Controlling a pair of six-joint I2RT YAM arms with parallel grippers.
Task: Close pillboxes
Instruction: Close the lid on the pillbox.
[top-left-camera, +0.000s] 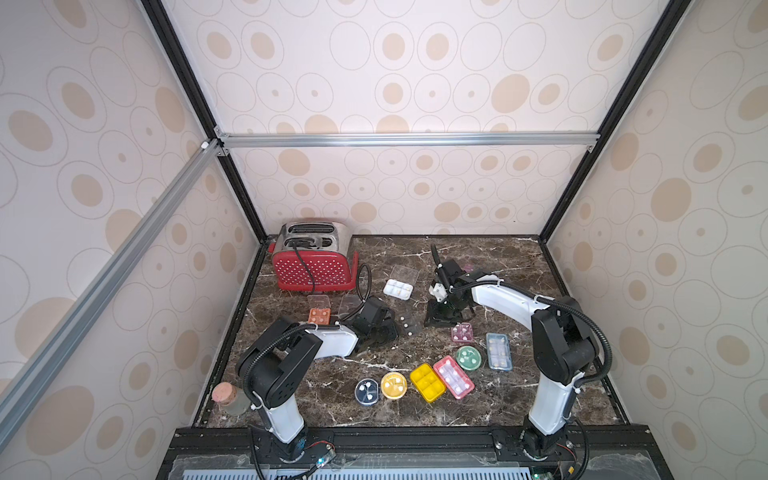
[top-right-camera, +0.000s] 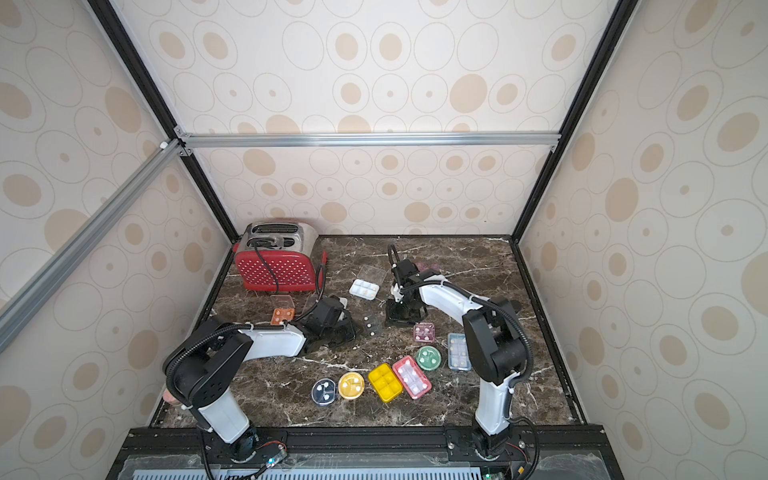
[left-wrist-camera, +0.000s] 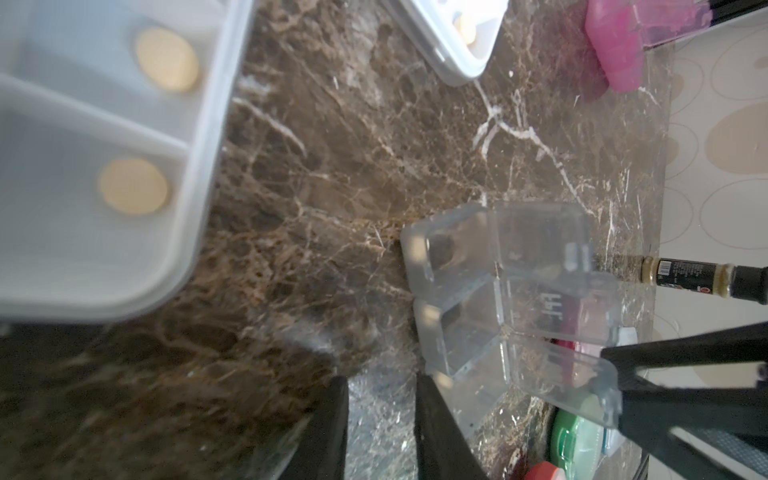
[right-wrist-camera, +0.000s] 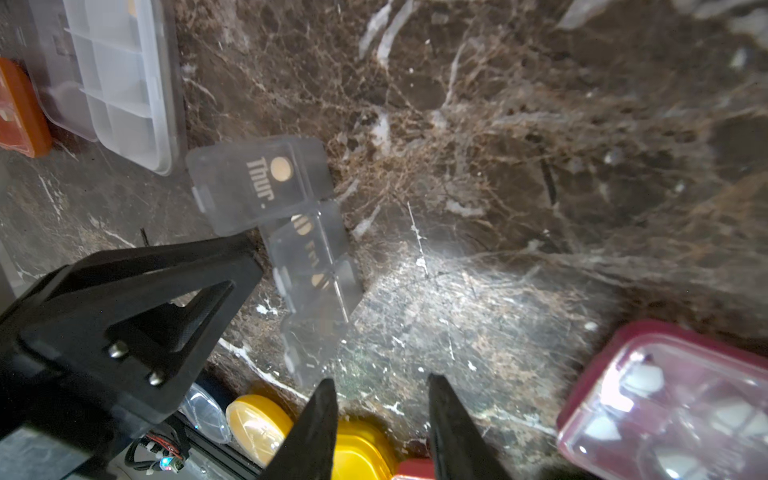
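Front pillboxes (top-left-camera: 453, 377) are sitting seemingly closed; white pillbox (top-left-camera: 397, 289), orange pillbox (top-left-camera: 319, 316) and clear strip pillbox (left-wrist-camera: 498, 291) are lying open, left gripper (left-wrist-camera: 380, 382) and right gripper (right-wrist-camera: 382, 380) hovering parted, empty.

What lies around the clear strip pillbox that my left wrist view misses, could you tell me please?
Observer: In both top views an orange pillbox sits just in front of the toaster, its clear lid flipped open behind it.
Operator: Thank you. Which boxes sit toward the front?
Observer: Among them, a round yellow pillbox and a rectangular yellow pillbox lie next to each other.
Operator: Can any lettering be read on the lids?
Observer: The right wrist view shows "Thur." printed on one lid of the clear strip pillbox.
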